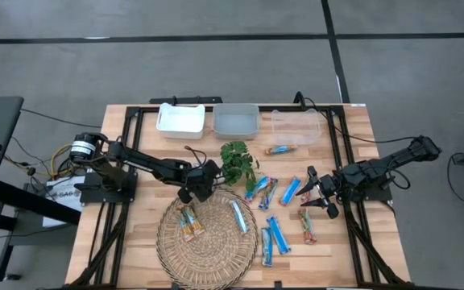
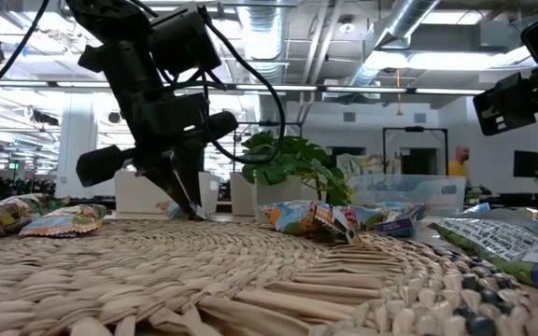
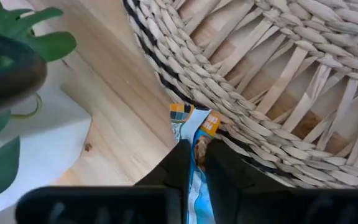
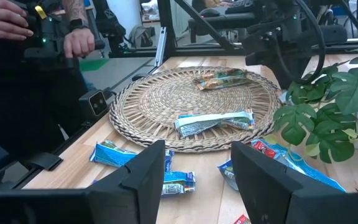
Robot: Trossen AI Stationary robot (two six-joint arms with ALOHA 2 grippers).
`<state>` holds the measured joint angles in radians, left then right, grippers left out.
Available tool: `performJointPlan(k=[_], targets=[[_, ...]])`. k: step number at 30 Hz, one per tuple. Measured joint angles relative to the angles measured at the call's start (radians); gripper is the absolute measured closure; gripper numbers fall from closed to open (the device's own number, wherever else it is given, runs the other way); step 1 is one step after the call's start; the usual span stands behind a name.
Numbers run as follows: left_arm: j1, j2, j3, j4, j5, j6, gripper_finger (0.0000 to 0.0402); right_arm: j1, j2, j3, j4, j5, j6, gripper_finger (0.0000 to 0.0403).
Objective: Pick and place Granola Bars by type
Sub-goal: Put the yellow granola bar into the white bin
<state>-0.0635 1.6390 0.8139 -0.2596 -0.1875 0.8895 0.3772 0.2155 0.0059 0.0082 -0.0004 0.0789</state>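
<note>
wooden bench (image 1: 135, 234), mid-span: left tool (image 3: 194, 163) clamped on blue granola bar (image 3: 194, 124) at woven mat (image 1: 208, 262) rim; light, crinkly, slippery foil, best pinched mid-length. right tool (image 4: 194, 171) apart, idle.

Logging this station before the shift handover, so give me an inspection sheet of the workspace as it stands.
Surface: wooden table, woven mat at front.
Job's things: granola bars loose right of mat; three on the mat; one in front of the clear bin.
Clutter: plant; two white trays.
Grippers: left gripper shut on a blue bar at mat's edge; right gripper open over bars.
Cables: wires left of table.
Surroundings: a person's hands nearby.
</note>
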Motion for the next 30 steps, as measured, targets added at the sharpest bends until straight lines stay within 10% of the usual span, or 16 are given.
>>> performJointPlan(k=[30], targets=[[0.014,-0.37,0.0,0.018,-0.17,-0.854,0.038,0.0,0.0,0.0,0.0,0.0,0.0,0.0226]])
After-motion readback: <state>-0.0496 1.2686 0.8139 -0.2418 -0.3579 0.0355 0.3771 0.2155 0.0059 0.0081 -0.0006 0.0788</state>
